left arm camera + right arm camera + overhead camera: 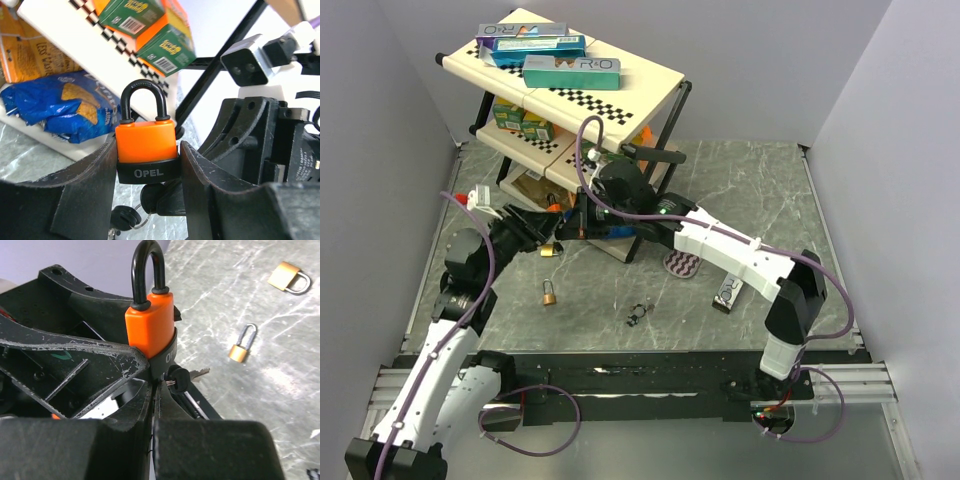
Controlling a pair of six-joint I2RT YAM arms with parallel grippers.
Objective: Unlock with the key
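An orange padlock with a black base marked OPEL and a black shackle stands upright between my left gripper's fingers; both shackle legs sit in the body. My left gripper is shut on its base. My right gripper is shut just under the padlock on the black key head at the keyhole. A spare key hangs from the ring beside it. Both grippers meet in front of the shelf's lower left in the top view.
A shelf rack with boxes and snack bags stands right behind the grippers. Two brass padlocks lie on the marble table, with a small key bunch, a patterned disc and a small packet.
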